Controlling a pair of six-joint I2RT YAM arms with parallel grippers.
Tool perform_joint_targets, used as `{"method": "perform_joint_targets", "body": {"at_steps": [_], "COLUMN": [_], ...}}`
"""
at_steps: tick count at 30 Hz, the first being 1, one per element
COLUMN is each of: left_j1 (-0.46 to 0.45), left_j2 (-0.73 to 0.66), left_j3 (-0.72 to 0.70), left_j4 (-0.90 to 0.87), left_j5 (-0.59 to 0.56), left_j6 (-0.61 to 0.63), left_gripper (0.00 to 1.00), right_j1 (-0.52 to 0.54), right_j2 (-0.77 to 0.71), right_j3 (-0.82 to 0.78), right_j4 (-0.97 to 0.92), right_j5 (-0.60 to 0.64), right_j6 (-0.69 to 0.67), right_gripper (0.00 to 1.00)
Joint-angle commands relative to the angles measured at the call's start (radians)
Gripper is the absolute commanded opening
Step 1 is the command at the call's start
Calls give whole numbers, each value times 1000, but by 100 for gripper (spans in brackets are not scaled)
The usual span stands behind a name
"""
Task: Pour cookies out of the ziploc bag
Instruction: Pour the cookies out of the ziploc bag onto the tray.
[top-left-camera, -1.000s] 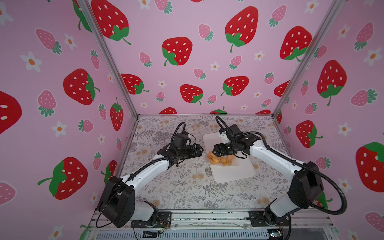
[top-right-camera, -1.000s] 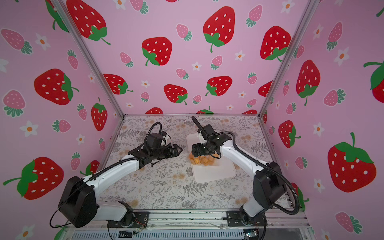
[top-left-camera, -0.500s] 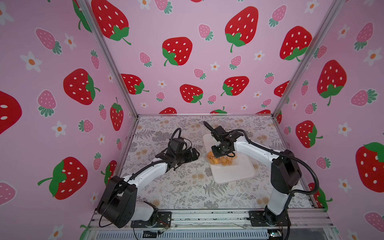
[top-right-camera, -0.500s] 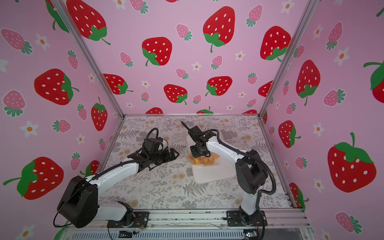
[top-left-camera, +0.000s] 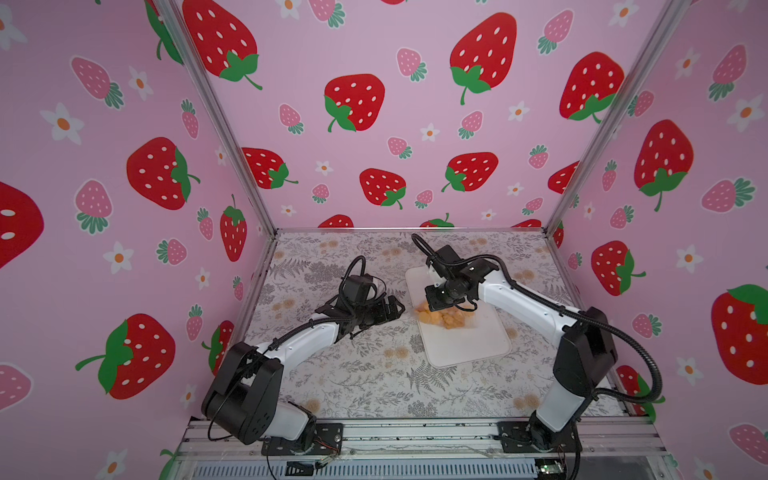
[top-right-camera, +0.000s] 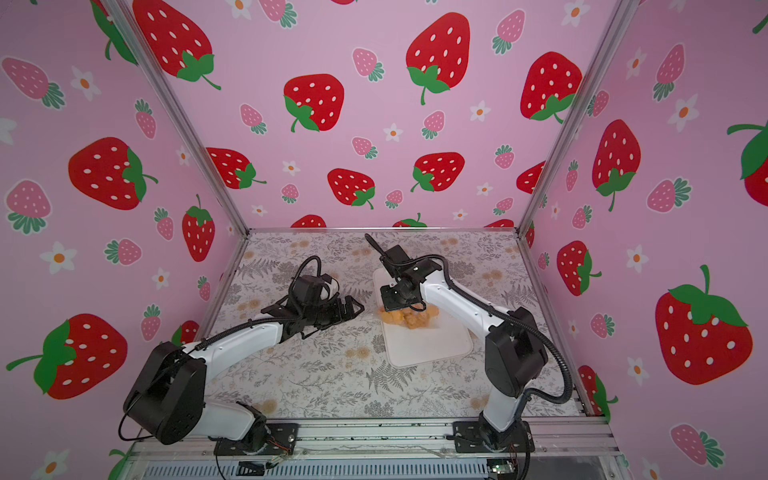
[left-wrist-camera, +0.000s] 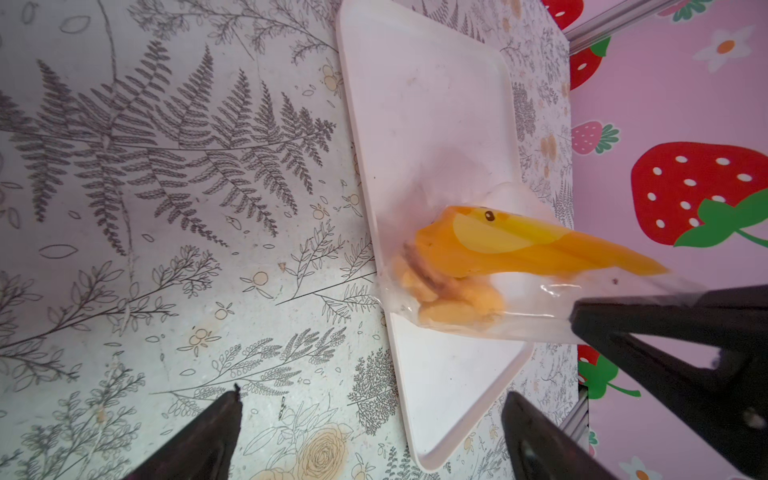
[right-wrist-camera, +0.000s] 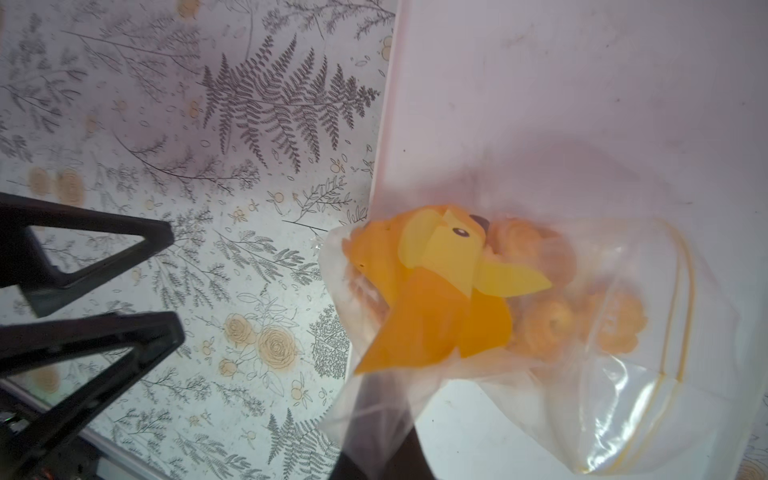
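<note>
The ziploc bag (right-wrist-camera: 436, 291), clear with a yellow-orange patch, lies on the white tray (right-wrist-camera: 582, 104) at its edge nearest the left arm. The cookies (right-wrist-camera: 552, 316) are bunched inside it. My right gripper (right-wrist-camera: 386, 436) is shut on a corner of the bag, at the end away from the yellow zip lines. In both top views it (top-left-camera: 436, 301) (top-right-camera: 392, 303) hangs just over the bag (top-left-camera: 444, 318) (top-right-camera: 411, 318). My left gripper (left-wrist-camera: 374, 411) (top-left-camera: 392, 309) is open and empty, a short way from the bag (left-wrist-camera: 498, 257), over the tablecloth beside the tray (left-wrist-camera: 436, 104).
The tray (top-left-camera: 469, 345) sits right of centre on a floral tablecloth (top-left-camera: 353, 374). Pink strawberry-print walls enclose the left, back and right sides. Both arm bases stand on the metal rail (top-left-camera: 415, 434) at the front edge.
My right gripper has closed on the bag's corner. The left gripper stays open, having shifted only slightly beside the tray.
</note>
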Motion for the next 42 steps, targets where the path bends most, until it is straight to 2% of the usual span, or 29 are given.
{"method": "perform_joint_targets", "body": {"at_steps": [1, 6, 12, 17, 23, 32, 42], "left_j1": [2, -13, -21, -32, -32, -37, -40], "left_j2": [11, 33, 47, 39, 98, 116, 208], "left_j3": [13, 42, 13, 1, 33, 15, 16], "left_j4": [52, 77, 226, 280, 288, 338, 460], "left_j5": [50, 81, 161, 171, 194, 185, 233], "left_j6": [-6, -9, -49, -64, -103, -189, -264], "left_gripper": [99, 99, 90, 90, 89, 84, 73], "right_j1": [-20, -40, -56, -66, -73, -77, -92], "right_j2": [-64, -93, -94, -98, -108, -125, -148], "right_j3": [20, 2, -7, -18, -36, -54, -79], "right_j4": [9, 32, 41, 52, 65, 89, 105], "right_j5": [-54, -84, -112, -131, -143, -158, -176], "right_j6": [30, 41, 48, 52, 59, 74, 85], "right_gripper": [0, 0, 0, 0, 0, 0, 0]}}
